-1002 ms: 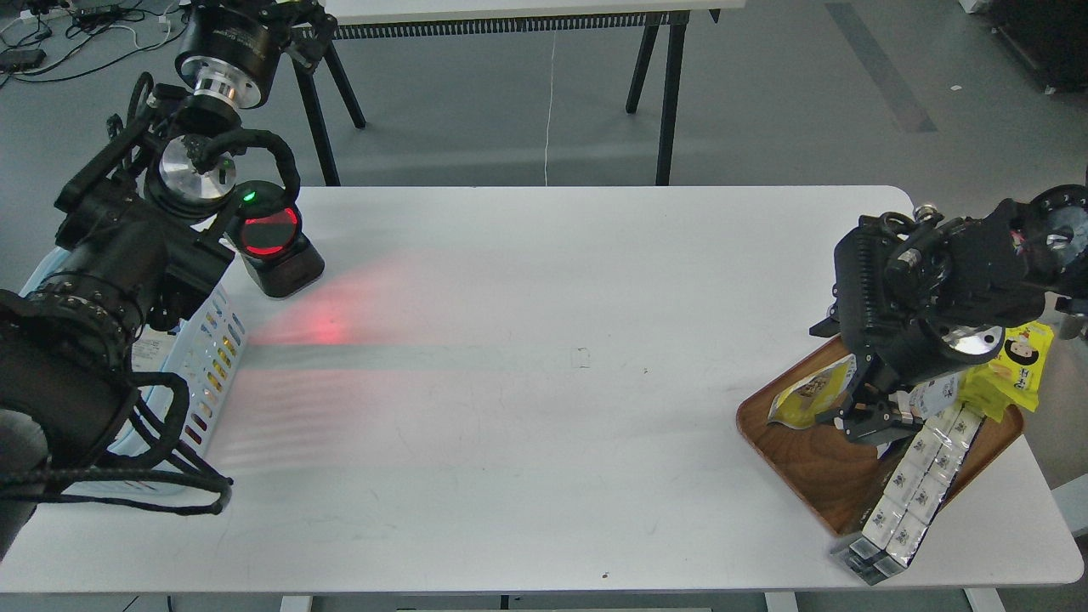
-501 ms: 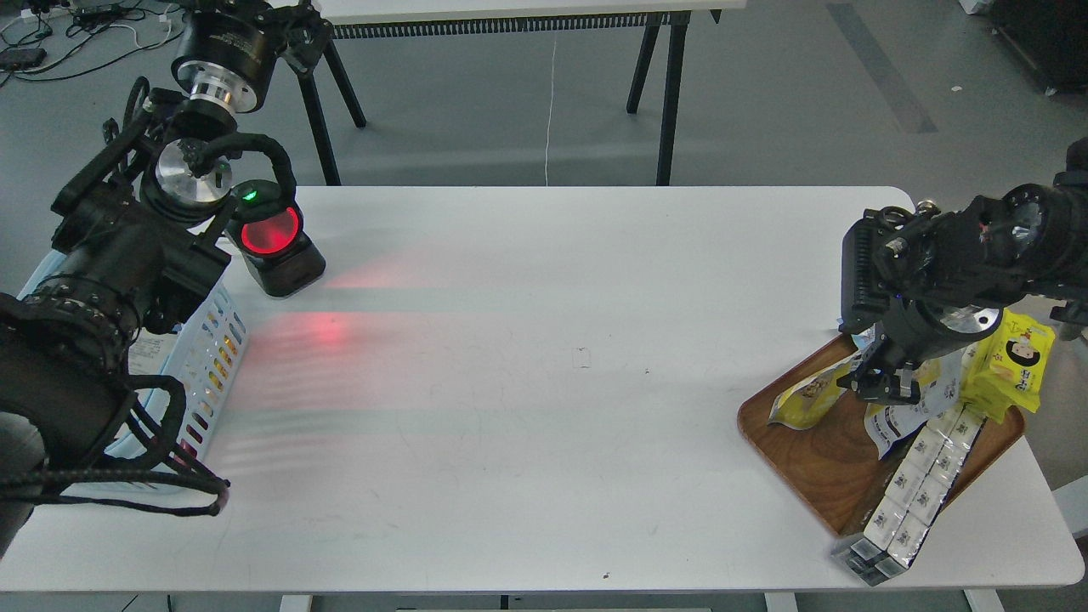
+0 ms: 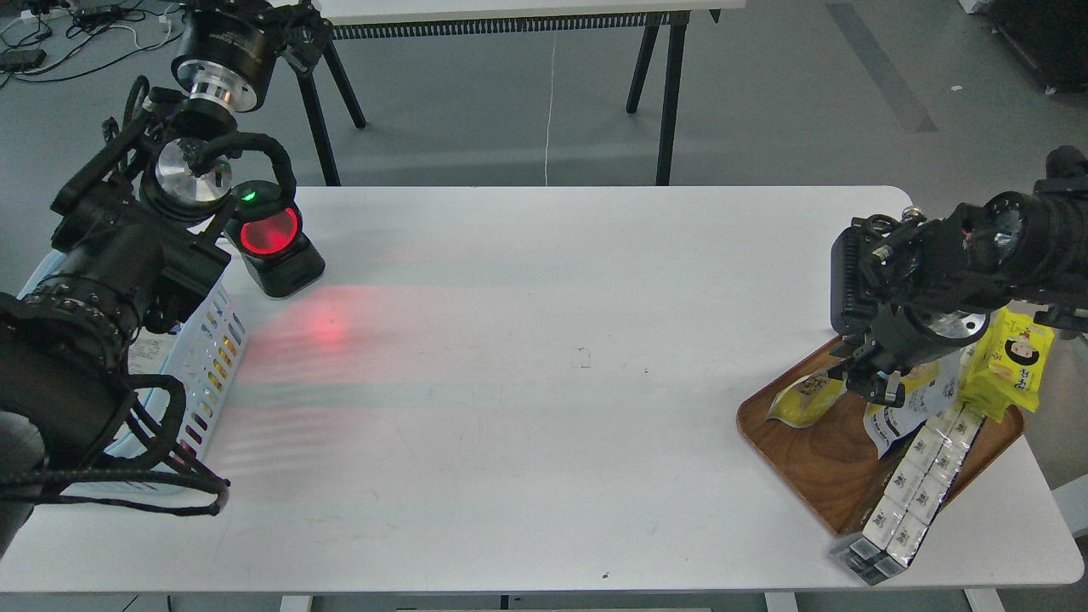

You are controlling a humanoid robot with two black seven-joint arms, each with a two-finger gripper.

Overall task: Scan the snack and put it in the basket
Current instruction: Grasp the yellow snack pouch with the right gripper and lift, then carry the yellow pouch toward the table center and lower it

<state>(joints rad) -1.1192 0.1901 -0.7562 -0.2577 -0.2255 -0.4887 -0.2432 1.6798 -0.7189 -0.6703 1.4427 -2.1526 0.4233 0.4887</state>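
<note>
While the right gripper (image 3: 871, 382) hovers at the snack (image 3: 803, 399) on the tray (image 3: 816, 463) at right, its grip unclear, bare table (image 3: 544, 357) stretches to the basket (image 3: 200, 374) at left; the left gripper (image 3: 297, 25) is unreadable.

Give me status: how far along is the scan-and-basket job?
Early. Done: nothing visible; the snack lies on the wooden tray. In hand: the right pincer sits low at the pouch; grip unclear. Left: lift, pass before the red-lit scanner, drop into the basket under the left arm.
</note>
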